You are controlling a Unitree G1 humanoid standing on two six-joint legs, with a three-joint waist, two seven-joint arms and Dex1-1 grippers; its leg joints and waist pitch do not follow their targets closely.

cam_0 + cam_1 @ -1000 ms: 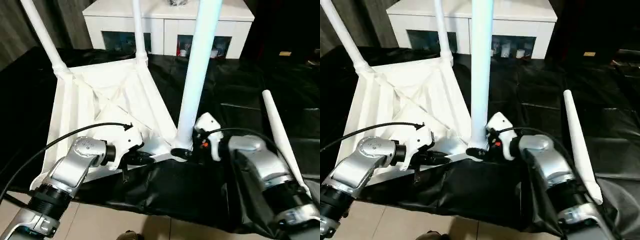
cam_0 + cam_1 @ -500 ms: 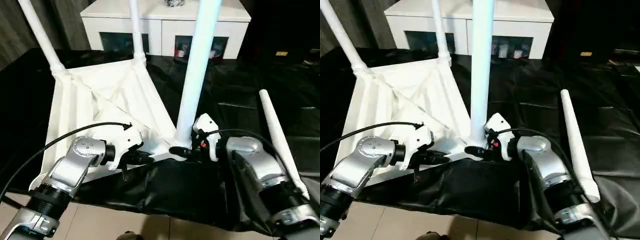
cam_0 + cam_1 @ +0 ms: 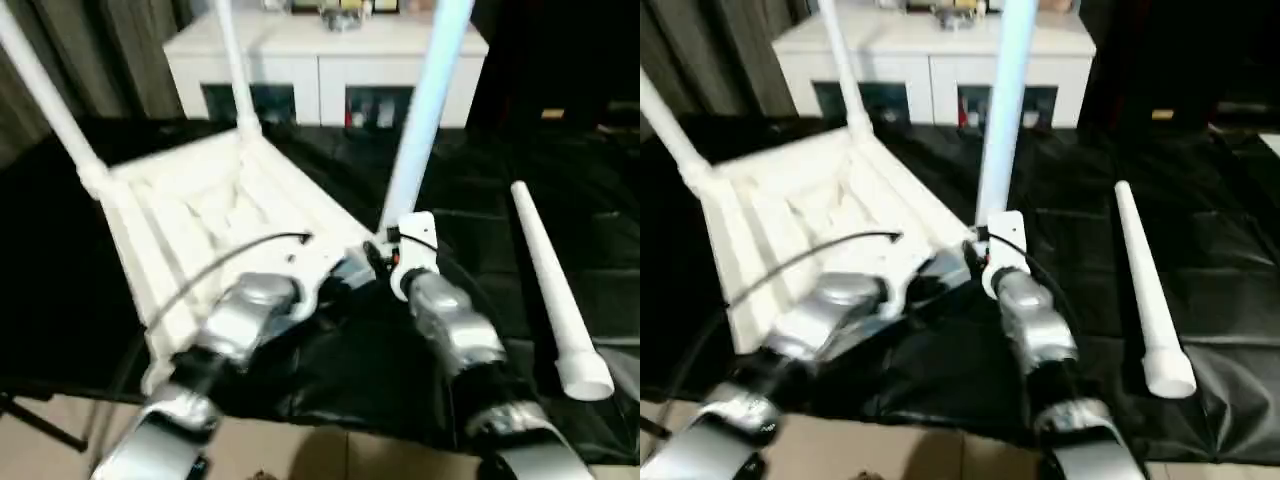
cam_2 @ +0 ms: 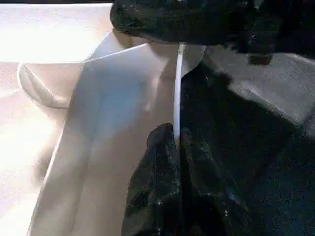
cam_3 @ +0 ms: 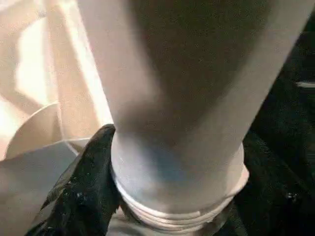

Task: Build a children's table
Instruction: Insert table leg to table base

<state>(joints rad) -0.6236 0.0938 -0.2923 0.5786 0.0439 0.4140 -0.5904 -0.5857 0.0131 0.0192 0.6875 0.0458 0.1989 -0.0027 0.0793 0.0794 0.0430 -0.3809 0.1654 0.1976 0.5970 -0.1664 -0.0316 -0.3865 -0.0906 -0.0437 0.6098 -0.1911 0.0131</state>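
Left eye view has the children's table lying upside down on a black sheet, ribbed underside facing up, in front of a white cabinet. Two legs stand screwed into its corners; a third, the nearest leg, is held upright at the right corner, not yet fixed. A loose leg lies on the sheet well to the right of the table, its wide end toward the robot.

Both arms meet at the table's right corner. The left gripper is pinched tight on the thin rim of the table top, its fingers pressed together on the edge. The right gripper wraps the base of the nearest leg, one black finger touching it just above the threads.
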